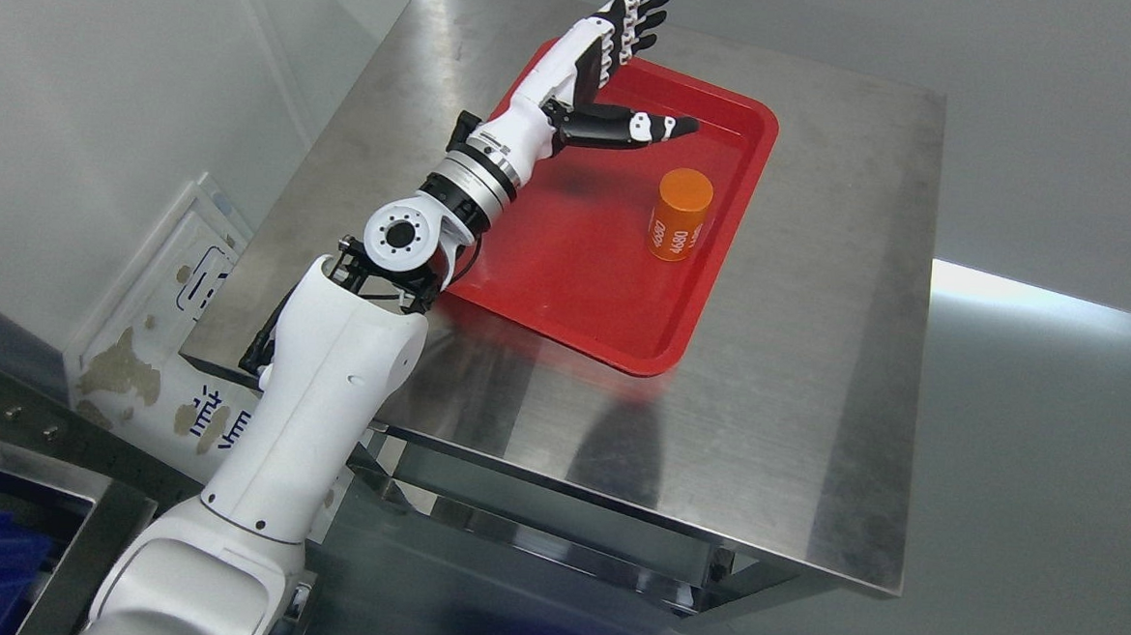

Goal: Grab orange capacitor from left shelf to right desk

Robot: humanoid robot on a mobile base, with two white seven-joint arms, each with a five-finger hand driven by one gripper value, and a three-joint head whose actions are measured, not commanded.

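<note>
The capacitor (679, 214) stands upright in the red tray (567, 289) on the steel desk (813, 398), toward the tray's right side and apart from its walls. The left hand (593, 72) hangs over the tray's far left corner, released: its fingers (640, 12) are stretched out straight, the thumb (648, 126) points toward the capacitor, and nothing is held. A clear gap lies between thumb and capacitor. The right hand does not show.

Judging from this, the placing looks done, and the risks lie in how the arm leaves. The thumb sticks out on the capacitor's side (the nearest part of the hand to it), so a sweep to the right or a downward drift could clip the cylinder; it is tall for its base and would likely tip and roll across the smooth tray floor. The forearm (481, 173) crosses above the tray's left rim, so a low pull-back could catch that rim and drag or jolt the tray on the slick steel, toppling the capacitor that way. A lift straight up and back toward the left seems the safest exit.
</note>
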